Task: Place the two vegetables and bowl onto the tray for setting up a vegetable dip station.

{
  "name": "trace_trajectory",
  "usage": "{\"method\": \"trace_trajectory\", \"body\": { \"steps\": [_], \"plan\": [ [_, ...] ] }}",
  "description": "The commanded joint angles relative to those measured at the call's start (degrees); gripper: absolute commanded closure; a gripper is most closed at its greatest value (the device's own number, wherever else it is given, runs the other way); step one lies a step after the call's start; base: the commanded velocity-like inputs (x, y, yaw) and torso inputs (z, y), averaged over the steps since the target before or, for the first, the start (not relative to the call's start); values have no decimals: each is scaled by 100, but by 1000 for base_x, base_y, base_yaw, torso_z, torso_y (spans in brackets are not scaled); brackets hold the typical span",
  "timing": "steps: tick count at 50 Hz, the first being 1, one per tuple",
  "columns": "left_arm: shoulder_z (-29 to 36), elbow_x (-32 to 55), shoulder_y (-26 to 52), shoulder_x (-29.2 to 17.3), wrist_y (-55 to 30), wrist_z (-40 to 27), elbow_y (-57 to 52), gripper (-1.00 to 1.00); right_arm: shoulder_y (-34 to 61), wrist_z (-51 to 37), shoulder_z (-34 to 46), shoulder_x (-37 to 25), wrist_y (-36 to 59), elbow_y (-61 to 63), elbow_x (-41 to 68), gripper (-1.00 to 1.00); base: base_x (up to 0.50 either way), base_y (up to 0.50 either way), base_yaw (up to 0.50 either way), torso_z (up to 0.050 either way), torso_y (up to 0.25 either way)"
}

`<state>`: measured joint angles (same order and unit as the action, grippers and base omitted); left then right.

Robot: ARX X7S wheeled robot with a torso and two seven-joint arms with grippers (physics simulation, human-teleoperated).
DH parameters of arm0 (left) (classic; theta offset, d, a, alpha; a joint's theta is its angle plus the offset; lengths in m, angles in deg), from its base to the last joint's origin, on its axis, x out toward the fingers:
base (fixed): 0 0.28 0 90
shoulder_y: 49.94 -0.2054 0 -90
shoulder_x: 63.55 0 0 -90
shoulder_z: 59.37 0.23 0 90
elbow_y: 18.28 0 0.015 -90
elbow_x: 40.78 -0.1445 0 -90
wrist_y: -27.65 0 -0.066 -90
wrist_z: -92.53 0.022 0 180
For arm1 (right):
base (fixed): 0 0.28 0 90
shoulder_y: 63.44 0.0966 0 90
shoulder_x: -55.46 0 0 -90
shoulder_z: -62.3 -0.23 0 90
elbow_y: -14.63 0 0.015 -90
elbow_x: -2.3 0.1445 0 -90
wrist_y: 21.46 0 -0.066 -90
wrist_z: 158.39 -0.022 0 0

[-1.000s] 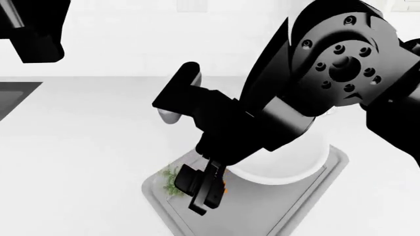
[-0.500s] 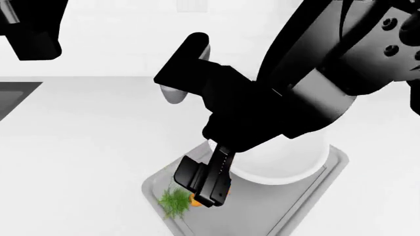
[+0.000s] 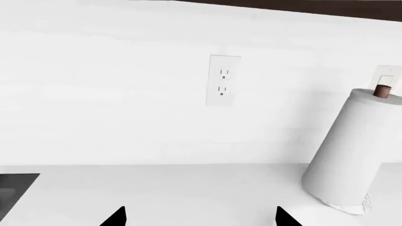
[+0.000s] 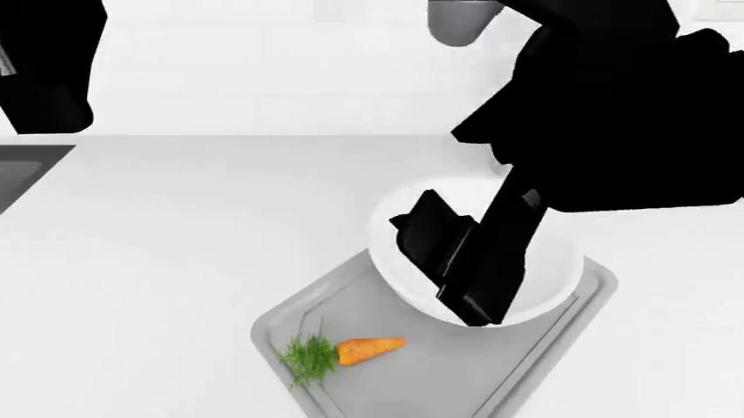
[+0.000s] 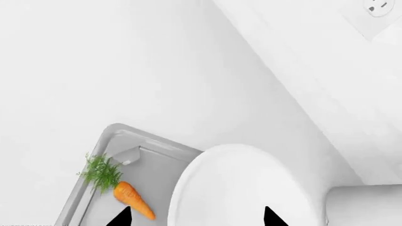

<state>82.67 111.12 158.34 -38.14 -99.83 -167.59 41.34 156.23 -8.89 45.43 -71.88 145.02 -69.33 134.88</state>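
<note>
Carrot [image 4: 369, 348] lying flat on the tray [image 4: 465, 374], near its front-left corner, leafy green top pointing toward the corner tab, orange root pointing toward the bowl [image 4: 558, 261]. Not touching the bowl, just a bit of bare tray between them. Bowl sitting on the far part of the tray, white and round, partly hidden in the head view by the right arm.

Right gripper [image 4: 465, 274] hanging above the bowl, well clear of the carrot, fingers spread apart with nothing between them. Same story in the right wrist view: two dark fingertips [image 5: 122, 217] wide apart at the frame edge, carrot [image 5: 133, 201] and bowl [image 5: 236, 188] below, tray rim [image 5: 119, 134] showing.

Left gripper [image 3: 197, 219] up and off to the side, facing the wall outlet [image 3: 223, 81] and paper towel roll [image 3: 349, 150]. Only two fingertip corners visible, set well apart, holding nothing. Dark sink [image 4: 23, 170] edge at the far left of the counter [image 4: 174, 226]. No cucumber anywhere in view.
</note>
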Motion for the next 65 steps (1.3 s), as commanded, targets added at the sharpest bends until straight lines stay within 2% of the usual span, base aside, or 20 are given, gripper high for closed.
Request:
{"method": "trace_trajectory", "body": {
  "steps": [1,16,21,29,36,37,40,41,42,43,45,46,48,49,51,52,54,55,58,65],
  "plan": [
    [-50,199,-92,-551,15,-96,-551,-100,410,-900,-143,-1122,-130,1030,742,-100,0,0,0,0,0],
    [-331,224,-223,-1264,84,310,-1148,-100,-68,-1080,-1515,-2595,-1326,2493,773,-100,-115,0,0,0,0],
    [-349,76,-294,-1273,92,423,-1217,-100,-273,-959,-1743,-2871,-1531,2744,579,-100,-500,0,0,0,0],
    [-412,-456,-503,-1627,-57,914,-1315,-100,-831,-753,-2048,-3180,-1995,3181,-477,-100,-375,0,0,0,0],
    [-623,-676,-352,-1663,-216,1048,-1525,-100,-1320,-1412,-2241,-3666,-3046,3706,-1129,-100,0,0,0,0,0],
    [-681,-656,-286,-1718,-211,975,-1534,-100,-1492,-1282,-2410,-3864,-3651,3924,-1290,-100,0,0,0,0,0],
    [-772,-810,-275,-1919,-208,1065,-1704,-100,-1416,-1584,-2463,-3866,-3330,4434,-2064,-100,0,0,0,0,0],
    [-785,-964,-317,-2067,-202,1192,-1869,-100,-1423,-1707,-2323,-3836,-3176,4495,-1637,-100,0,0,0,0,0],
    [-791,-1162,-350,-2173,-178,1252,-2003,-100,-1410,-1799,-2389,-3825,-3225,4692,-1851,-100,0,0,0,0,0],
    [-751,-1461,-424,-2453,70,1515,-2270,-100,-1812,-1787,-2362,-4133,-3957,4825,-1982,-100,0,0,0,0,0],
    [-866,-1670,-333,-2535,-33,1350,-2454,-100,-2347,-1563,-2231,-4607,-4892,5159,-2460,-100,0,0,0,0,0],
    [-966,-1696,-245,-2532,-210,1165,-2477,-100,-2446,-1623,-2185,-4711,-4959,5282,-2667,-100,0,0,0,0,0],
    [-1156,-1609,-81,-2535,-177,937,-2493,-100,-2663,-1770,-2504,-4639,-4976,5396,-2875,-100,0,0,0,0,0],
    [-1389,-1396,159,-2466,-520,741,-2525,-100,-2832,-1871,-3363,-4266,-4438,5396,-2364,-100,0,0,0,0,0],
    [-1497,-1255,315,-2309,-903,203,-2466,-100,-4192,-3285,-5082,-2800,-2727,5396,-763,-100,0,0,0,0,0],
    [-1542,-1296,336,-2253,-894,326,-2495,-100,-4228,-4144,-5941,-2261,-1868,5395,96,-100,0,0,0,0,0],
    [-1543,-1431,281,-2450,-607,448,-2607,-100,-4217,-5269,-7660,-1755,-1289,5394,1271,-100,2,250,0,0,0],
    [-1585,-1415,307,-2507,-549,492,-2709,-100,-4243,-5875,-7836,-1479,-971,5394,1638,-100,23,500,0,0,0],
    [-1725,-1371,396,-2534,-236,420,-2862,-100,-4604,-5946,-8423,-1282,-725,5396,1859,-100,23,500,0,0,0],
    [-2282,-593,821,-2537,-449,92,-2910,-100,-4075,-5948,-8553,-1606,-968,5396,2229,-100,41,500,0,0,0]
  ]
}}
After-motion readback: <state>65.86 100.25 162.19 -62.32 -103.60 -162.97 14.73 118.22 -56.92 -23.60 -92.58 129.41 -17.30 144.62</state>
